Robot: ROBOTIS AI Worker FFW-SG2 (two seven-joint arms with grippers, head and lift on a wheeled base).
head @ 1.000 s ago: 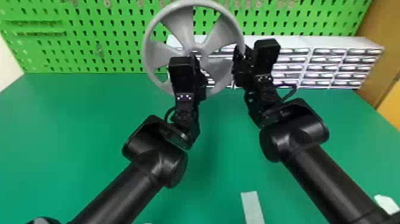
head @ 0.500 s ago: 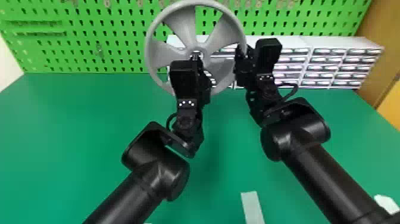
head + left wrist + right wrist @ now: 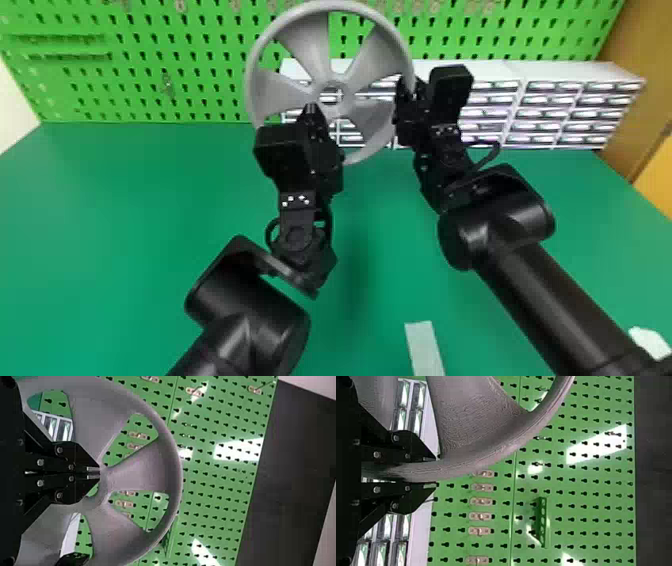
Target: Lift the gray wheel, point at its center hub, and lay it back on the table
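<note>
The gray wheel (image 3: 307, 45), with a rounded rim and broad spokes meeting at a ring-shaped center hub (image 3: 332, 94), is upright above the bench (image 3: 125, 225), its rim clamped in the right gripper (image 3: 406, 92).

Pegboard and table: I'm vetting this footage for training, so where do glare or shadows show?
Left wrist view: white glare patches on the pegboard; right wrist view: similar bright reflections on it; head view: a soft, dark shadow on the table, lower in the view than the wheel.
</note>
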